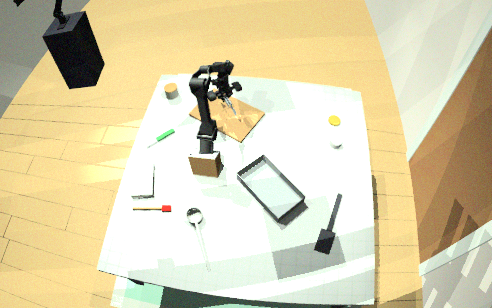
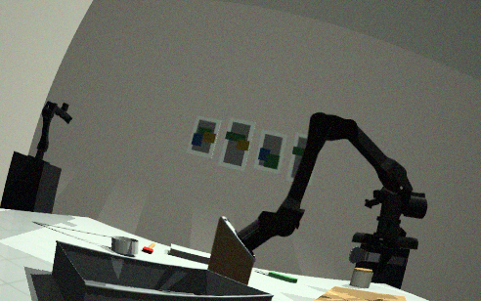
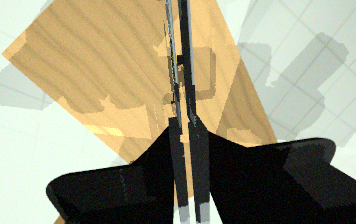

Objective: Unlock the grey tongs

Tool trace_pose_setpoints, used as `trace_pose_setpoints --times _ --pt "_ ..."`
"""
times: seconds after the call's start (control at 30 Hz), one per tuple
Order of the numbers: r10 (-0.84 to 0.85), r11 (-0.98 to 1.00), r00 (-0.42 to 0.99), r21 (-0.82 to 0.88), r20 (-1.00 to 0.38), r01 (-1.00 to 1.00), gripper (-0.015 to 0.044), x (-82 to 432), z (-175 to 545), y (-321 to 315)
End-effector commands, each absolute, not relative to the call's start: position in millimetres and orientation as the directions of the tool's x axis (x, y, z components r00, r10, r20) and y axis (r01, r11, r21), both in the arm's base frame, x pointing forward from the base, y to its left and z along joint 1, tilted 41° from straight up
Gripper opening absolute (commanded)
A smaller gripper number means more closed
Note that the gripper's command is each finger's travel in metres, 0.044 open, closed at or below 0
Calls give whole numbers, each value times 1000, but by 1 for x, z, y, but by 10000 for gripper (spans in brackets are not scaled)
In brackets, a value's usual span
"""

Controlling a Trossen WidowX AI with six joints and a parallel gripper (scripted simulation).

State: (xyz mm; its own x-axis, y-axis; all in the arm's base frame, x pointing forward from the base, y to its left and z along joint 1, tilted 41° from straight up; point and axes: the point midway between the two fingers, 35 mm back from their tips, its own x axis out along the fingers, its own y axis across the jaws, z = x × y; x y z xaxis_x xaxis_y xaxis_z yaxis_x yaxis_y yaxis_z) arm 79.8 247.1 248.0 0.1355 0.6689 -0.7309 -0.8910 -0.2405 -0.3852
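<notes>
Above the grained wooden board [image 1: 245,131] [image 2: 362,294] [image 3: 90,65], the black gripper [image 1: 226,98] [image 3: 180,129] clamps slender grey metal tongs [image 1: 230,107] [image 3: 187,47].

Blk arm [image 1: 202,107] [image 2: 307,168], chunky rounded jts

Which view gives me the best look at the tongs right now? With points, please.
The wrist view: the tongs [image 1: 230,106] [image 3: 189,45] run up close between the fingers, though cropped. Top shows them small, over the board [image 1: 242,131] [image 3: 85,55]; in exterior I cannot make them out.

The table [image 1: 300,125] [image 2: 29,230] [image 3: 30,140] was overlooked from above, the roasting tin [image 1: 249,167] [image 2: 147,272] faced closely from low down; the wooden board [image 1: 245,129] [image 2: 362,294] [image 3: 100,55] was shared, at five o'clock there, eleven in the near, downward wrist view.
</notes>
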Motion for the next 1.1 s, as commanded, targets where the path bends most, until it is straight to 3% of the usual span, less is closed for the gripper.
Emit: trace_pose_setpoints --times 0.0,1.03,1.07 --pt "667 -237 136 -381 -733 -894 -150 80 242 251" --pt "667 -237 135 -380 -733 -894 -150 82 208 274" --pt "668 -242 133 -383 -732 -891 -124 82 209 274"
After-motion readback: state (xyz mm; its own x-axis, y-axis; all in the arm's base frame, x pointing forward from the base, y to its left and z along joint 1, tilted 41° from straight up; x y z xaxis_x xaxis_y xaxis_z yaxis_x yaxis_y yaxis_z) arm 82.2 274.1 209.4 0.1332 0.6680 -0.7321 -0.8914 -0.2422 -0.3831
